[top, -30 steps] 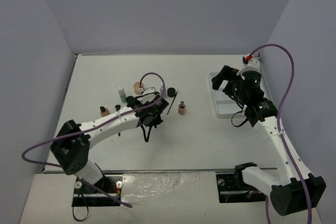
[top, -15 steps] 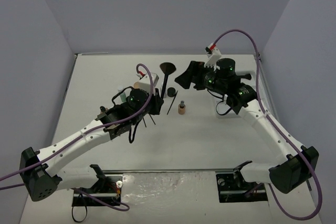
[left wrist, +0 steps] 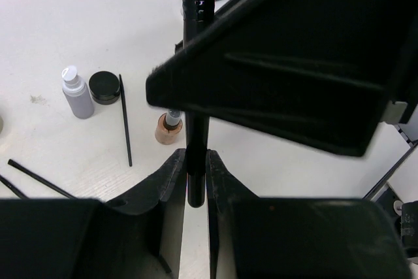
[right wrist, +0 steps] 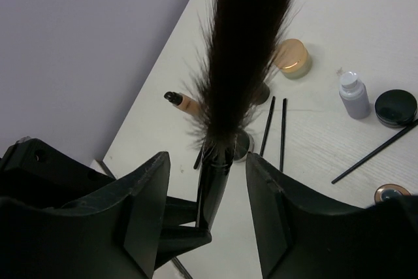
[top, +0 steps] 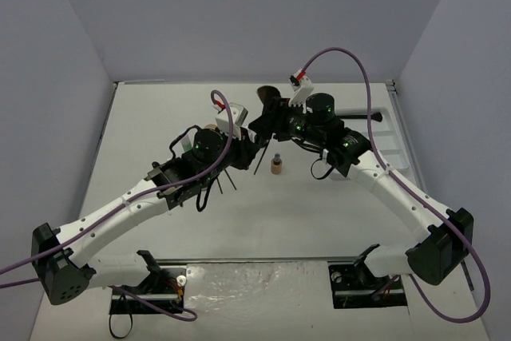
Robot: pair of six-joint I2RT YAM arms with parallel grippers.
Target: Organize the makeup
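Observation:
My left gripper (left wrist: 196, 174) is shut on the lower end of a large black powder brush (left wrist: 196, 96), which stands upright above the table. Its bushy head (right wrist: 248, 50) fills the right wrist view. My right gripper (right wrist: 209, 161) is open, one finger on each side of the brush's ferrule (right wrist: 217, 181), with a gap on both sides. From above, both grippers meet at the brush (top: 266, 95) in mid-table. Below lie a tan bottle (top: 275, 167), a grey bottle (left wrist: 77, 93), a black jar (left wrist: 104, 87), a tan jar (right wrist: 292, 58) and thin black brushes (right wrist: 283, 125).
The white tray (top: 397, 129) lies at the far right, with a dark item in it. Another tan bottle (right wrist: 186, 102) stands near the left wall. The left arm (top: 128, 209) stretches diagonally across the near left of the table.
The left arm raised the big brush upright. The right arm swung left from the tray to the brush, and its jaws have narrowed around the ferrule.

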